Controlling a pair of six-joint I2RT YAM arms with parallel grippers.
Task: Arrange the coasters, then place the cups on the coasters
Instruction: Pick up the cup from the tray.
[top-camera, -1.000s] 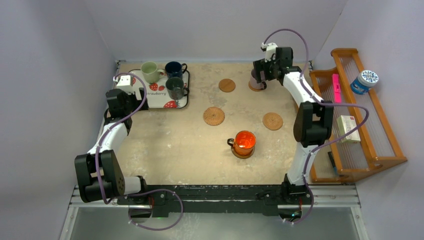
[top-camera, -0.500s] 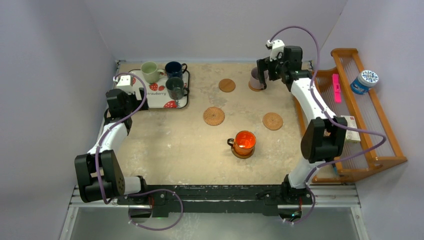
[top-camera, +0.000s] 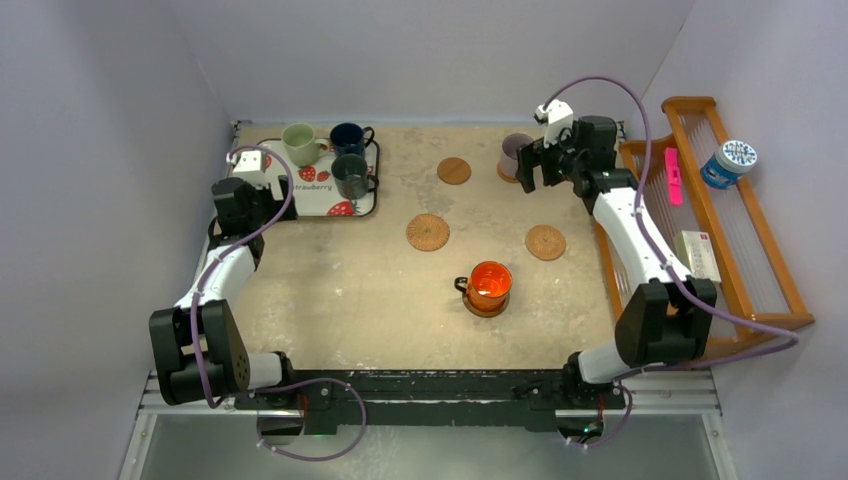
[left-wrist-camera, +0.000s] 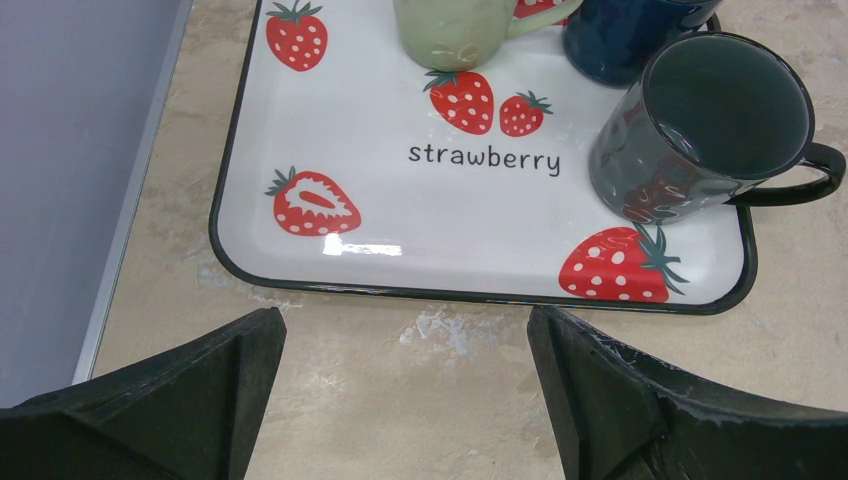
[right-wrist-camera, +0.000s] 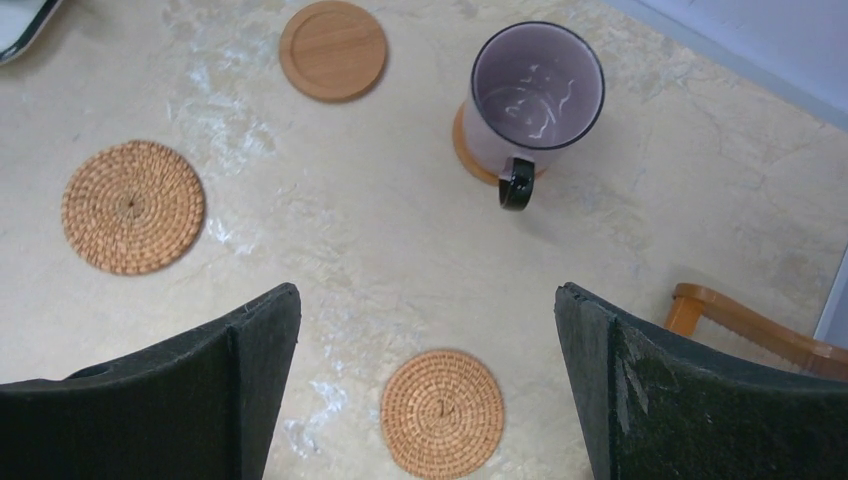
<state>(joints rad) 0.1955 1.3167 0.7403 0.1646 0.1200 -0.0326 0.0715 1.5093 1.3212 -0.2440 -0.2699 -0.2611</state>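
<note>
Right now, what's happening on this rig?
The mauve cup and orange cup sit on coasters. Three more coasters lie bare. The pale green cup, navy cup and dark green cup wait on the strawberry tray. Both grippers are open and empty: the right gripper by the mauve cup, the left gripper at the tray's near edge.

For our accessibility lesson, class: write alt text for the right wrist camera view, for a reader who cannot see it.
A mauve mug stands upright on a tan coaster, its handle toward the camera. Nearby lie a plain wooden coaster and two woven coasters, all bare. The open right hand frames the foreground.
</note>
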